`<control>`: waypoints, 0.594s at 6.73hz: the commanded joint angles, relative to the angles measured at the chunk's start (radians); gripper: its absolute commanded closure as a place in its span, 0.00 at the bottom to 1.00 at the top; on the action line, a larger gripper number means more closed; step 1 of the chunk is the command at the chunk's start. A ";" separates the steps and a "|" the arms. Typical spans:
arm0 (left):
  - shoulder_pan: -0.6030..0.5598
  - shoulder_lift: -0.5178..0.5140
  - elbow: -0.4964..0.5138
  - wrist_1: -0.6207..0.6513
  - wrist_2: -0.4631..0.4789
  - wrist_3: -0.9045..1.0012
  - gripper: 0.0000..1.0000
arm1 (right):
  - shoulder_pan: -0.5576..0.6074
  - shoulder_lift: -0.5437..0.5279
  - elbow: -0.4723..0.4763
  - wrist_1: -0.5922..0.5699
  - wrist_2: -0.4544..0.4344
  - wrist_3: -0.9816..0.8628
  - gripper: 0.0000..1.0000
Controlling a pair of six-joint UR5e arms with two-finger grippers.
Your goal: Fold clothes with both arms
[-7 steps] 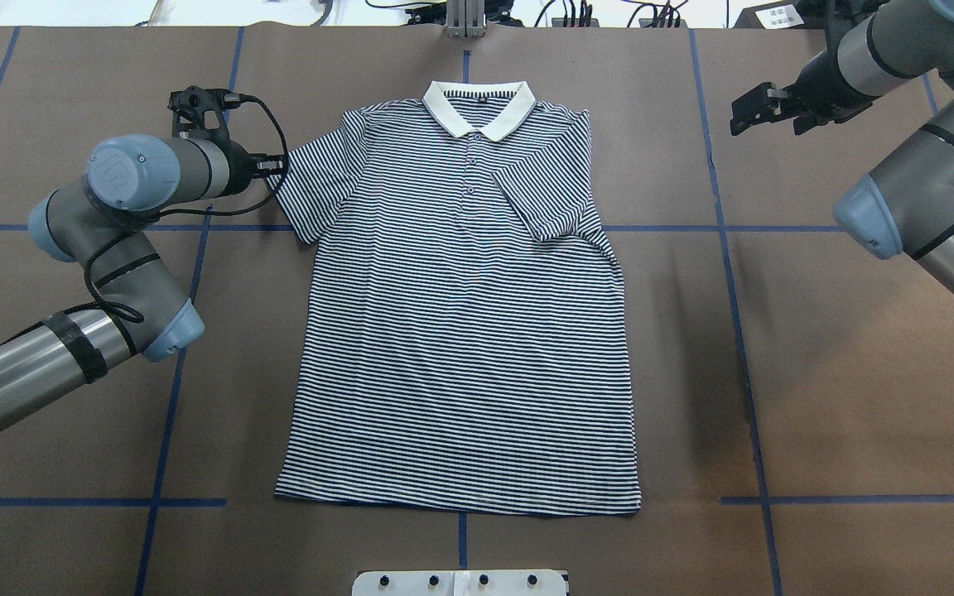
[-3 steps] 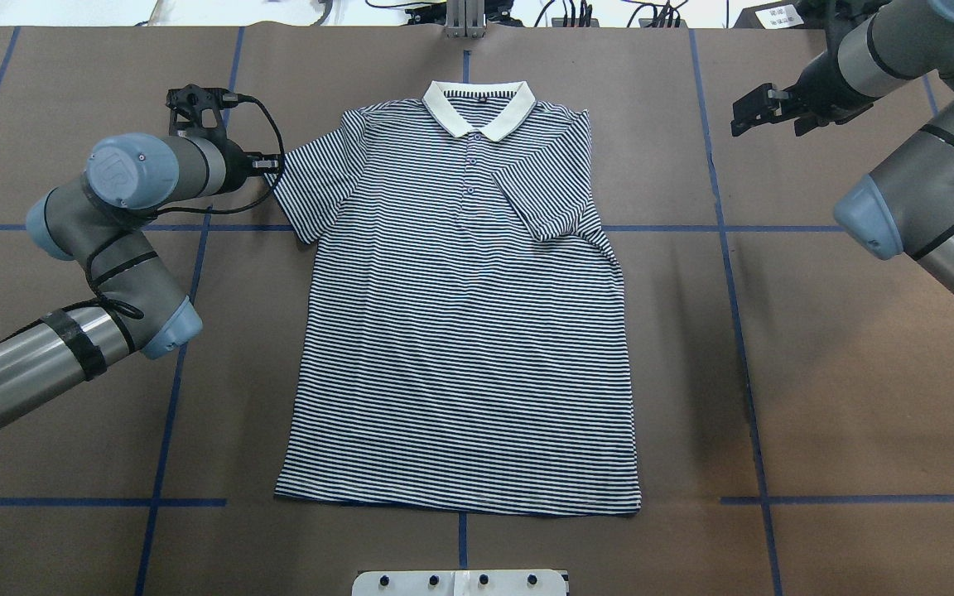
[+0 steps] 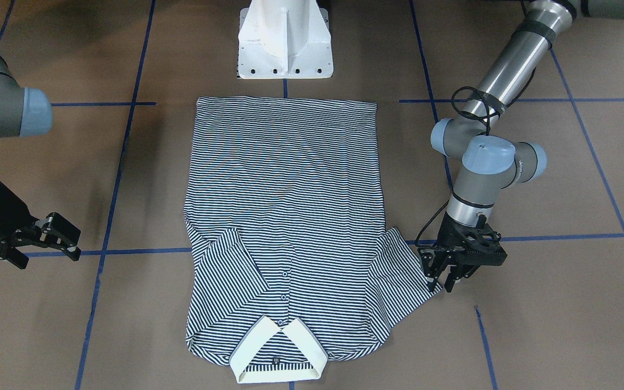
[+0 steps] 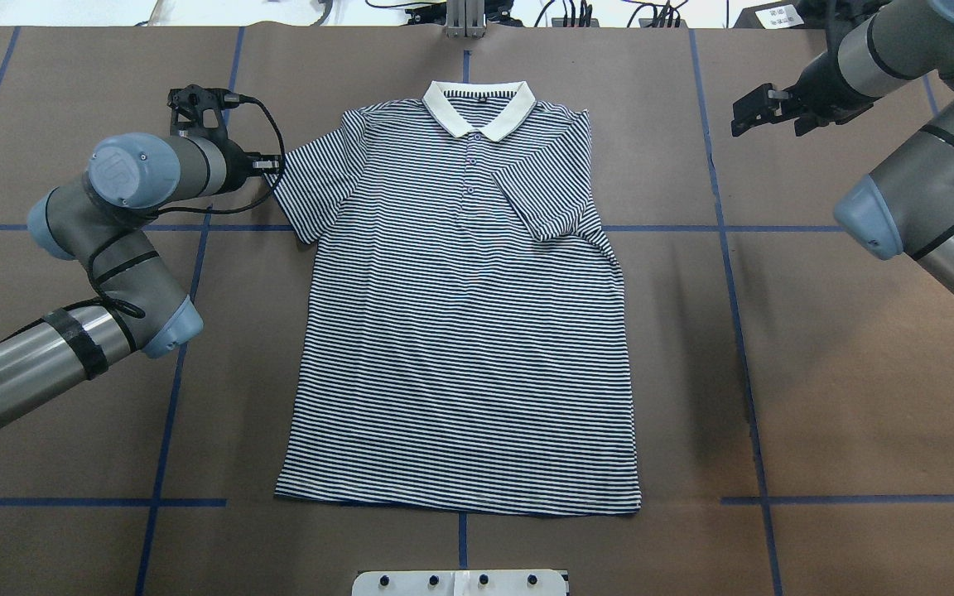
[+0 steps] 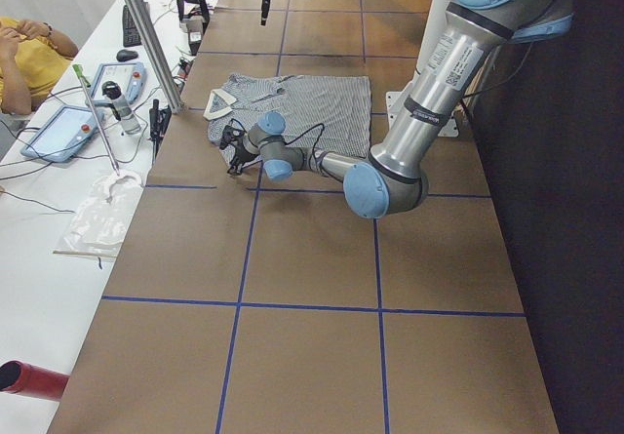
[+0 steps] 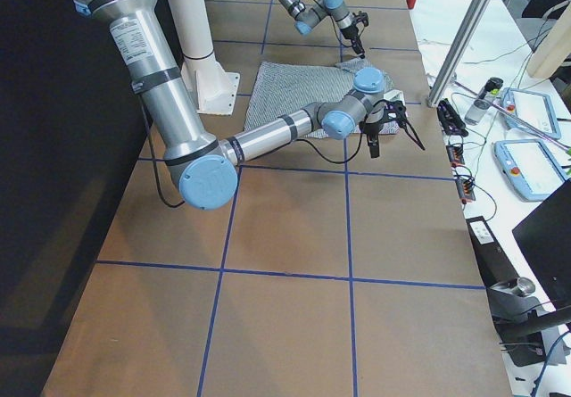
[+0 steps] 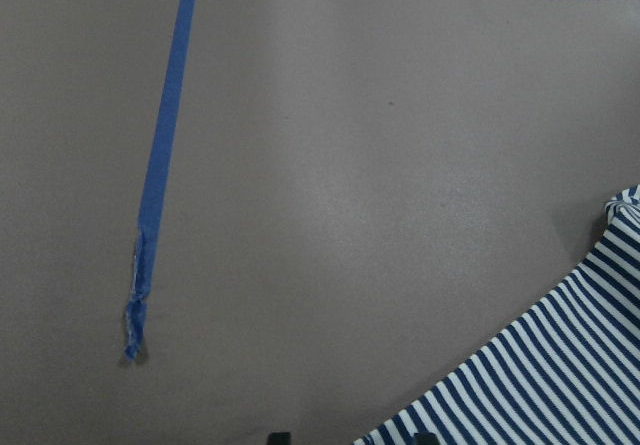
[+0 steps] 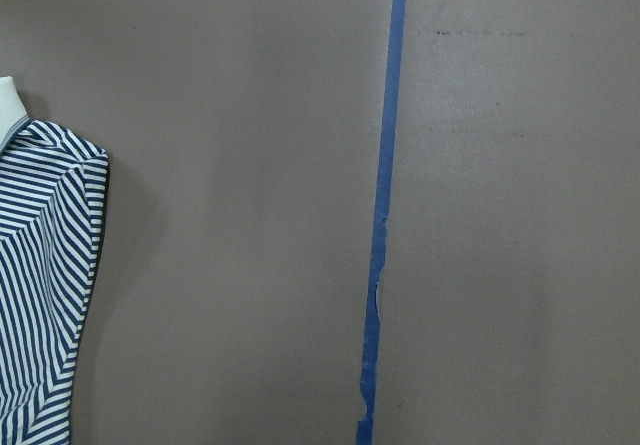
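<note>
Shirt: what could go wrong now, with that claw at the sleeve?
The left gripper is open right at the sleeve edge, so it may pinch too little cloth and slip. Pulling one-sided might drag the shirt crooked, since the right gripper hangs well clear of it.

Overhead and front views give us the whole polo shirt [image 4: 460, 314]; side views look along the table [image 5: 312, 258]; wrist cameras, close, catch shirt edges.
</note>
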 commanded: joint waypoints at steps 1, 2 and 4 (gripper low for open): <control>0.002 -0.003 0.002 -0.002 0.000 0.000 0.74 | -0.001 0.000 -0.001 0.000 0.000 0.000 0.00; 0.001 -0.003 0.003 0.000 0.000 0.000 0.82 | -0.001 -0.002 -0.001 0.000 0.000 0.000 0.00; 0.001 -0.015 0.002 0.000 -0.002 0.014 1.00 | -0.001 -0.002 -0.001 0.000 0.000 0.000 0.00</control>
